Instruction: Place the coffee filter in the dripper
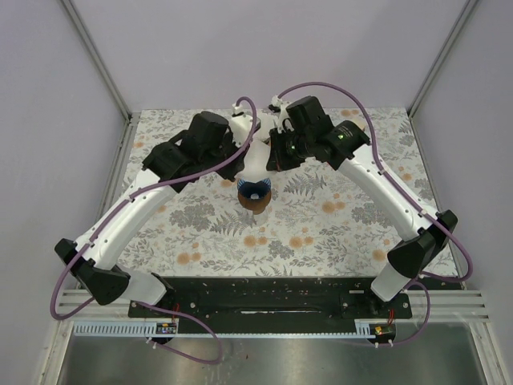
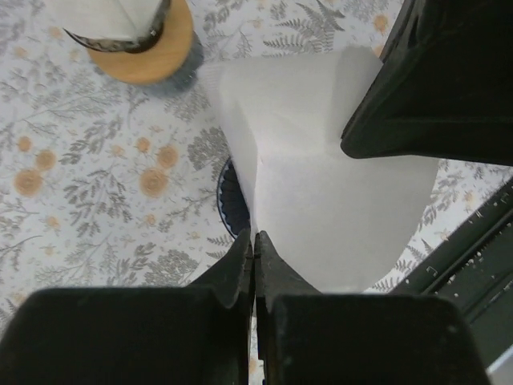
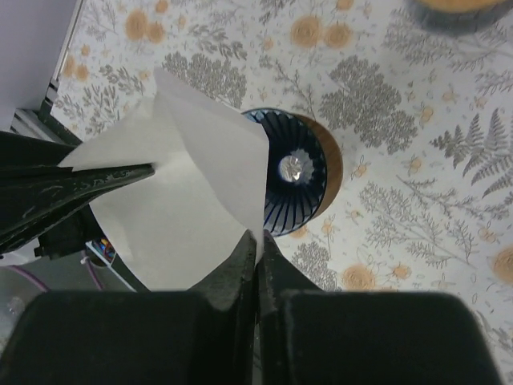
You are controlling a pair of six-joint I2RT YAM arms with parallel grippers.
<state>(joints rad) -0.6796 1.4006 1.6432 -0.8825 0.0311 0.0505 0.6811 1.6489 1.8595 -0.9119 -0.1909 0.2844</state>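
Note:
The white paper coffee filter (image 1: 255, 166) hangs between my two grippers, just above the dripper (image 1: 255, 195), a dark blue ribbed cone on a round wooden base. My left gripper (image 2: 254, 238) is shut on one edge of the filter (image 2: 321, 200); a sliver of the dripper (image 2: 228, 200) shows beneath the paper. My right gripper (image 3: 258, 237) is shut on the opposite edge of the filter (image 3: 188, 200), which is spread partly open. The dripper (image 3: 293, 172) lies just below the filter, its mouth partly covered by the paper.
A second round wooden base holding white paper filters (image 2: 136, 36) stands on the floral tablecloth (image 1: 321, 224) beyond the dripper; its edge shows in the right wrist view (image 3: 465, 5). The black rail (image 1: 264, 301) runs along the near edge.

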